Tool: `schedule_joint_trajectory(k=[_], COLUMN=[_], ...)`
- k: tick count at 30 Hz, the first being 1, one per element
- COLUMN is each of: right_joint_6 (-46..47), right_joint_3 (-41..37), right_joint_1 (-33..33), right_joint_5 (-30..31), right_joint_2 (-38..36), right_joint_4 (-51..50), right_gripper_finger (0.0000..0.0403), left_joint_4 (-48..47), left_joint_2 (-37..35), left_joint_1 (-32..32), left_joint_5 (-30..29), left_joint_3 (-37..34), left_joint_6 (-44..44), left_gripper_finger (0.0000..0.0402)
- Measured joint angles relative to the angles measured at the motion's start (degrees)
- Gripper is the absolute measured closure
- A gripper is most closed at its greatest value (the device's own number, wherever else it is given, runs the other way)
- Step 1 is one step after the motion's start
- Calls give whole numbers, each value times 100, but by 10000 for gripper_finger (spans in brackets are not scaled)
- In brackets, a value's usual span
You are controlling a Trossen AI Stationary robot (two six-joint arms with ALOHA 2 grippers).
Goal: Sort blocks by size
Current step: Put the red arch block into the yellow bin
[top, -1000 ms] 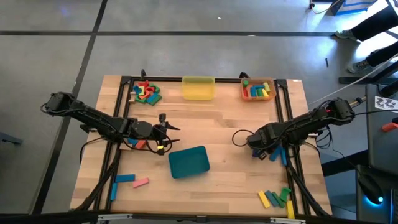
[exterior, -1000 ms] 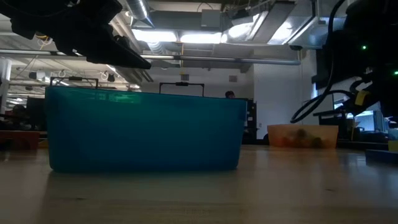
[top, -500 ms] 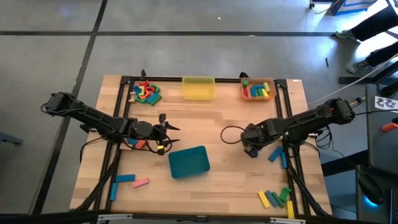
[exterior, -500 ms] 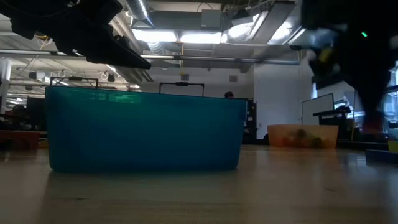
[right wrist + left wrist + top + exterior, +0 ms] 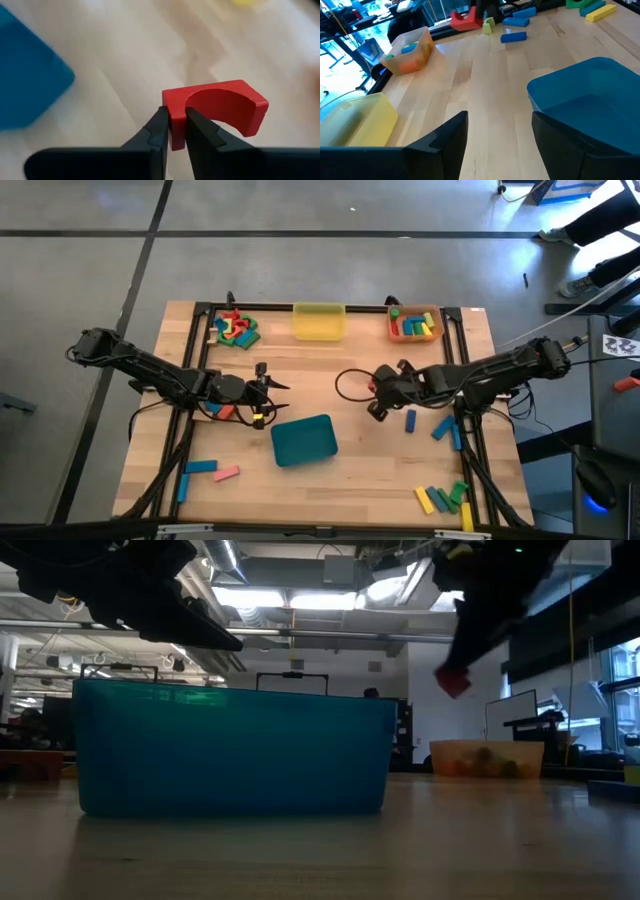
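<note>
My right gripper (image 5: 374, 397) is over the table's middle, right of the teal tray (image 5: 304, 440), shut on a red arch-shaped block (image 5: 215, 112). The block also shows in the low view (image 5: 452, 681) and the left wrist view (image 5: 466, 20). My left gripper (image 5: 272, 402) hangs open and empty just left of and above the teal tray; its fingers show apart in the left wrist view (image 5: 497, 145). Three blue blocks (image 5: 410, 420) lie on the table right of my right gripper. My right gripper pinches one end leg of the red arch (image 5: 176, 119) between its two fingertips. The fingers come from the table's right, slanting down. The rest of the arch sticks out beyond the fingertips, and the block is lifted clear of the table (image 5: 452, 681).
A yellow tray (image 5: 319, 321) and an orange tray (image 5: 415, 324) with blocks stand at the far edge. A pile of blocks (image 5: 235, 328) lies at the far left. More blocks lie near right (image 5: 445, 498) and near left (image 5: 205, 470).
My right gripper has gone toward the table's left and a little toward the far edge, carrying the red arch block away from the blue blocks, which stay on the table. The block stays clear of the table.
</note>
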Motion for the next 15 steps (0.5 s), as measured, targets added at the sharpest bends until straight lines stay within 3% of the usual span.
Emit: schedule_joint_trajectory(k=[15], right_joint_6=[-2492], right_joint_3=[0], right_joint_1=[-1409], right_joint_5=[96], right_joint_2=[453], right_joint_4=[2004], right_gripper_finger=[351], left_joint_4=[34], left_joint_2=[-4], left_joint_1=[-2], left_joint_5=[2], left_joint_3=[0], left_joint_6=[-23], left_gripper_finger=[196])
